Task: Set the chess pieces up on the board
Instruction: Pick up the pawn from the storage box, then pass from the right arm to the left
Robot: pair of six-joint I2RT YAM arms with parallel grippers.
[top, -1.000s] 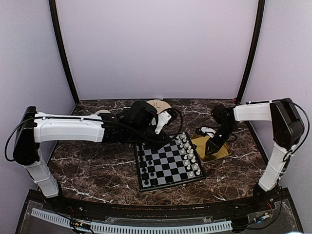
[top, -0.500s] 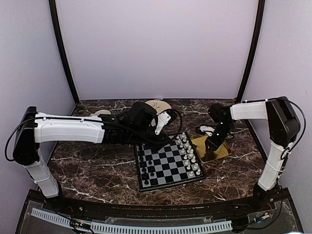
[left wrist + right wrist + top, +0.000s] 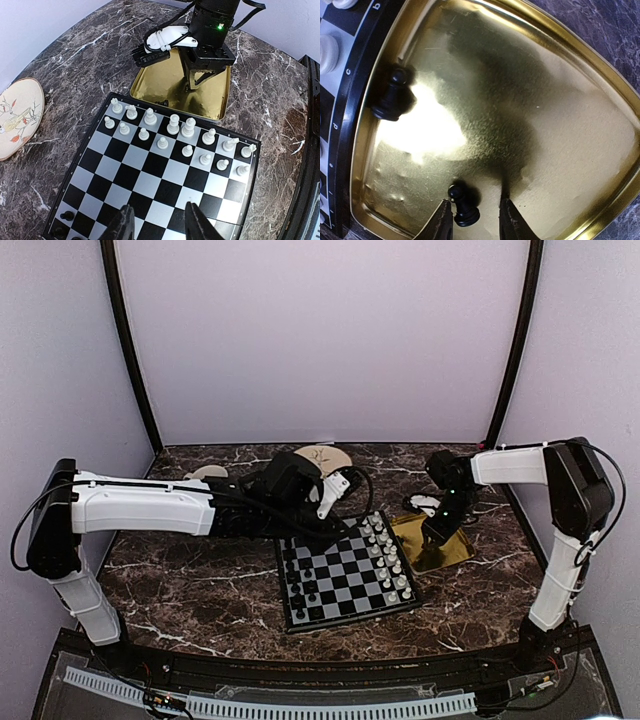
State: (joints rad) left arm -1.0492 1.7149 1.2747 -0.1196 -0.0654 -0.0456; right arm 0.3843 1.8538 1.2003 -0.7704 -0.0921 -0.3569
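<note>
The board [image 3: 346, 576] lies mid-table. Several black chess pieces [image 3: 299, 590] stand along its left side and white pieces [image 3: 386, 552] along its right. My left gripper [image 3: 157, 220] is open and empty, well above bare squares of the board [image 3: 150, 165]. My right gripper [image 3: 474, 220] is open low inside the yellow tray [image 3: 560, 125]. A black pawn [image 3: 464, 207] lies between its fingers, close to the left finger. A second black pawn [image 3: 392, 97] lies by the tray's wall next to the board. In the top view the right gripper [image 3: 432, 538] hides only the first.
A round wooden hoop with a bird picture [image 3: 322, 455] lies at the back behind my left arm, and also shows in the left wrist view [image 3: 15, 117]. A smaller pale disc [image 3: 205, 472] lies at the back left. The yellow tray [image 3: 456, 552] touches the board's right side.
My right gripper has shifted a little over the yellow tray and its wrist has turned. My left arm has hardly moved.
</note>
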